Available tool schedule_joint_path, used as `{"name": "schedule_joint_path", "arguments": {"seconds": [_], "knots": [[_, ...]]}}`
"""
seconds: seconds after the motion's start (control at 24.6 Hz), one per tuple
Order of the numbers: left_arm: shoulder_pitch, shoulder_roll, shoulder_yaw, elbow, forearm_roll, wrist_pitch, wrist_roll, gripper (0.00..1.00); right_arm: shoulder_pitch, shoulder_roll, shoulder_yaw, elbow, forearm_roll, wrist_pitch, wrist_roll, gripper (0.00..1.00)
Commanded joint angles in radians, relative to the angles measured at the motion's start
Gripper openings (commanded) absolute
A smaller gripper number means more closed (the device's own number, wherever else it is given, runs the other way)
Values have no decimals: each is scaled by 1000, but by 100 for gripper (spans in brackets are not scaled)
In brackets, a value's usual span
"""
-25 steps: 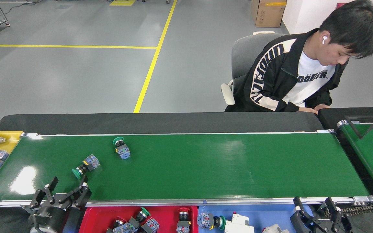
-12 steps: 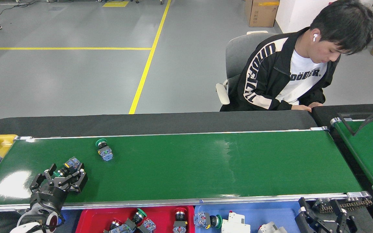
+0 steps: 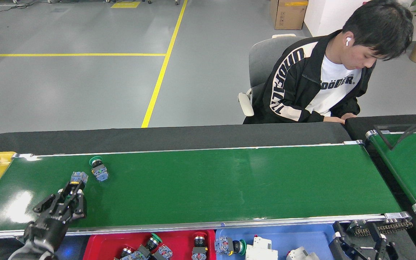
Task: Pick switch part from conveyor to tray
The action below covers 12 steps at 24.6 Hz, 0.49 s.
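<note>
Left black gripper [image 3: 71, 191]: closed around a grey-blue switch part [image 3: 79, 177], low over the glossy dark-green conveyor [image 3: 229, 184], presumably for lifting. At one o'clock, a green-capped switch [image 3: 98, 169]. At four o'clock, the red plastic tray [image 3: 96, 243], likely destination. Right black gripper [image 3: 359, 242]: open, idle.

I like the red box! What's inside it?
The red tray holds several switch parts, one with a green cap and one with a red cap. Its lower part runs out of view, so more may be hidden.
</note>
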Motion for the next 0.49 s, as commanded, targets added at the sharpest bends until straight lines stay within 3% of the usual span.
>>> {"name": "schedule_joint_path", "arguments": {"seconds": [0.0, 0.08, 0.12, 0.16, 0.2, 0.24, 0.28, 0.45], "knots": [[93, -25, -53, -128, -3, -33, 5, 5, 0, 0, -4, -11, -4, -1, -4, 99], [139, -14, -160, -142, -9, -62, 16, 10, 6, 0, -17, -11, -3, 0, -4, 99], [136, -1, -203, -138, -32, -70, 24, 25, 9, 0, -26, -11, -3, -1, -4, 99], [143, 18, -223, -138, -62, -71, 33, 49, 12, 0, -27, -11, -3, -1, -4, 99], [146, 16, -234, -138, -84, -71, 44, 65, 13, 0, -29, -11, -3, -1, -4, 99], [149, 21, -237, -136, -96, -76, 53, 94, 13, 0, -29, -11, -3, -1, -4, 99], [149, 21, -237, -136, -96, -81, 56, 100, 13, 0, -31, -11, -4, -1, -4, 99], [146, 13, -225, -138, -92, -91, 54, 100, 15, 0, -32, -11, -4, -1, -4, 99]]}}
